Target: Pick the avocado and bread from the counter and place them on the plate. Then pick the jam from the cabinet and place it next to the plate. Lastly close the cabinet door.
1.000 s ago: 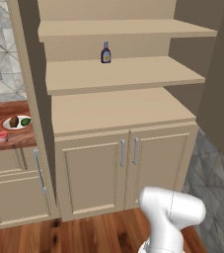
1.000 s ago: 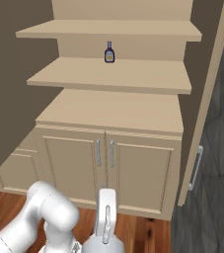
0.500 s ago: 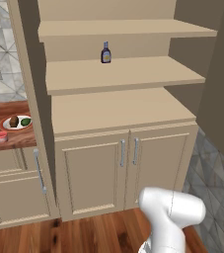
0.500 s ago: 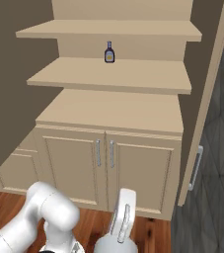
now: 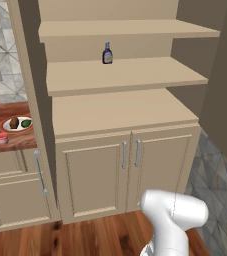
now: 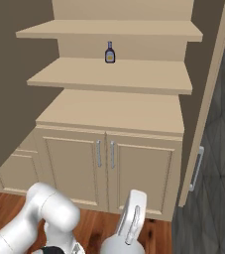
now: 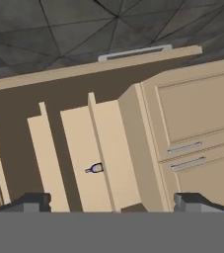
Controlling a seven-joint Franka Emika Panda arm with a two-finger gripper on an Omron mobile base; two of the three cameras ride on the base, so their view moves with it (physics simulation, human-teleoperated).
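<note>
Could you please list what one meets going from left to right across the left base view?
Jam → plate with bread and avocado → open left cabinet door → dark bottle → robot arm.

plate (image 5: pixel 9 128): I see it on the desk (image 5: pixel 15 142), white, orange-red rim
avocado (image 5: pixel 26 122): on plate
bread (image 5: pixel 14 122): on plate, beside avocado
jam (image 5: pixel 2 138): just beside plate
cabinet door (image 6: pixel 210 94): open

Cabinet door (image 6: pixel 203 99) cut off at top edge; bottle (image 7: pixel 95 169) label too small to read.
</note>
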